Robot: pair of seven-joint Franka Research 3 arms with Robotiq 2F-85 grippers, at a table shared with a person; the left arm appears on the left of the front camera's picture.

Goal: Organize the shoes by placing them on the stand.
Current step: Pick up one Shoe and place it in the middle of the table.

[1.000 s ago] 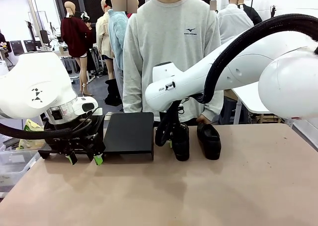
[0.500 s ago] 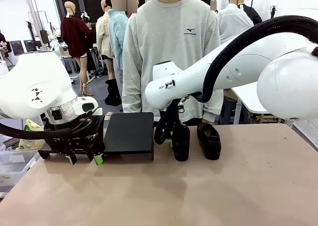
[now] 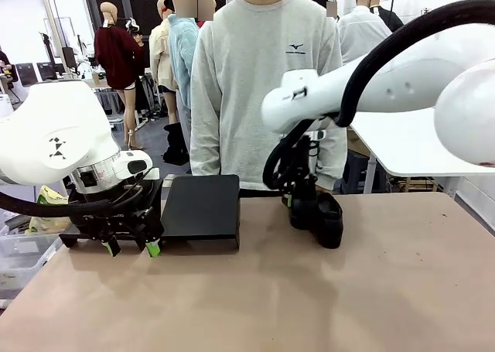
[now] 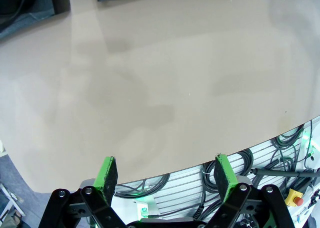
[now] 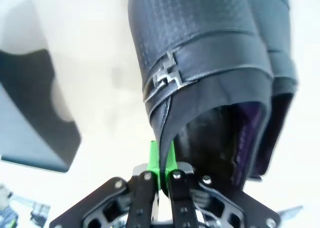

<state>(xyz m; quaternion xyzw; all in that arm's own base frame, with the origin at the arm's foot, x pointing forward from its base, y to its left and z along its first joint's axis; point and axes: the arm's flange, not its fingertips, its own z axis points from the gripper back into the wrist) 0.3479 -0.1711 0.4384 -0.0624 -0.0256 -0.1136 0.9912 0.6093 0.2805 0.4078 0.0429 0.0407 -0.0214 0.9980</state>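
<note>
My right gripper (image 3: 294,199) is shut on the ankle rim of a glossy black shoe (image 3: 304,211), which hangs toe-down just over the table. In the right wrist view the green pads (image 5: 162,160) pinch the rim of that shoe (image 5: 200,52), which has a metal buckle. A second black shoe (image 3: 329,219) lies on the table right beside it. The matte-black stand (image 3: 201,206) sits left of centre, with bare table between it and the held shoe; its corner shows as the stand (image 5: 30,118). My left gripper (image 3: 133,247) hovers open over the table at the far left, its fingers (image 4: 106,172) spread with nothing between them.
A person in a grey sweatshirt (image 3: 263,81) stands at the far edge, behind the stand and the shoes. The tan table (image 3: 255,305) is bare in front. A clear bin (image 3: 19,259) sits off the table's left edge.
My right arm has lifted the held shoe and carried it to the right, away from the stand and up against the second shoe. The left arm has not moved.
</note>
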